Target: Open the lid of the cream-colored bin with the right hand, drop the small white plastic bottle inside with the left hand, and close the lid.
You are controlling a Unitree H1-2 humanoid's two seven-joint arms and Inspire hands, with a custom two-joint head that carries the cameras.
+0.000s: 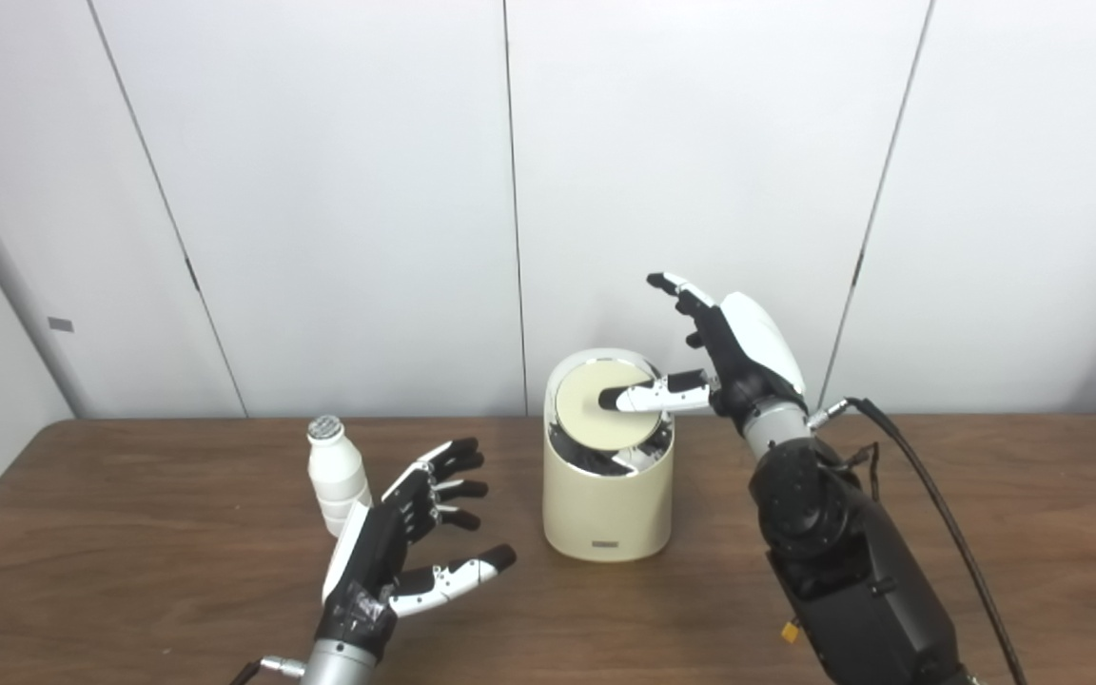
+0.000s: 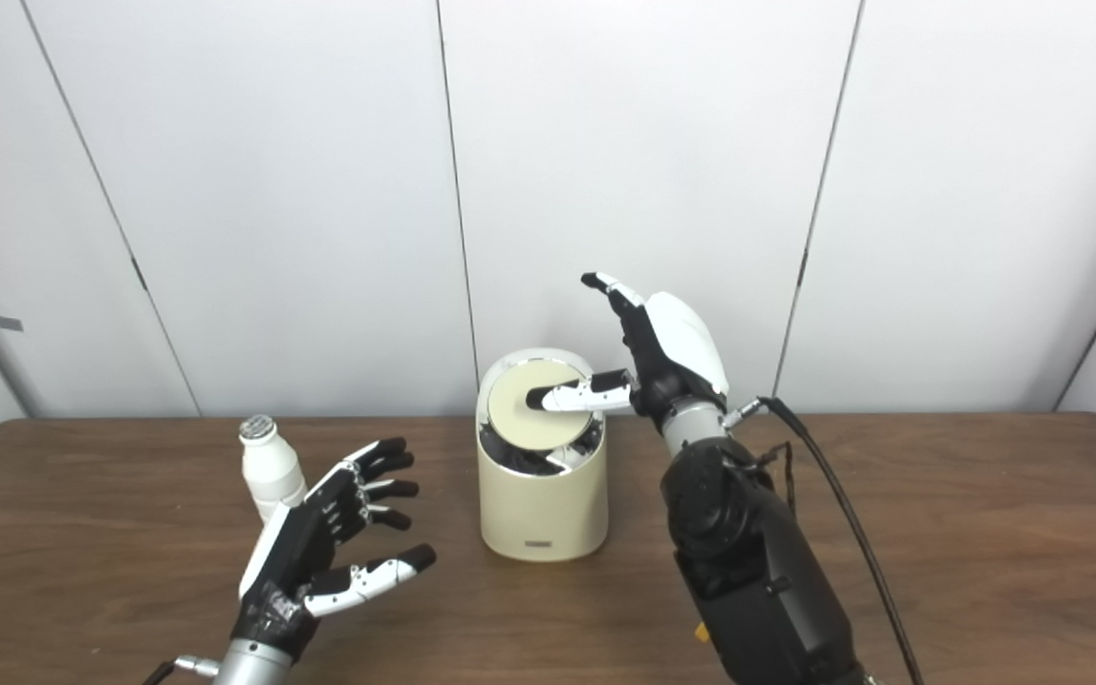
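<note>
Nearest, the left hand (image 1: 396, 552) hovers over the dark wood-grain table (image 1: 129, 590) with its black-and-white fingers spread wide and holding nothing, and the small ribbed white plastic bottle (image 1: 334, 476) stands upright just behind them, apparently not touched. Farther back, to the right of those fingertips, stands the smooth cream-colored round bin (image 1: 608, 514), its flat disc lid (image 1: 596, 414) tilted in the rim. The right hand (image 1: 733, 352) is open above it, one finger hovering over the lid, the others raised clear.
</note>
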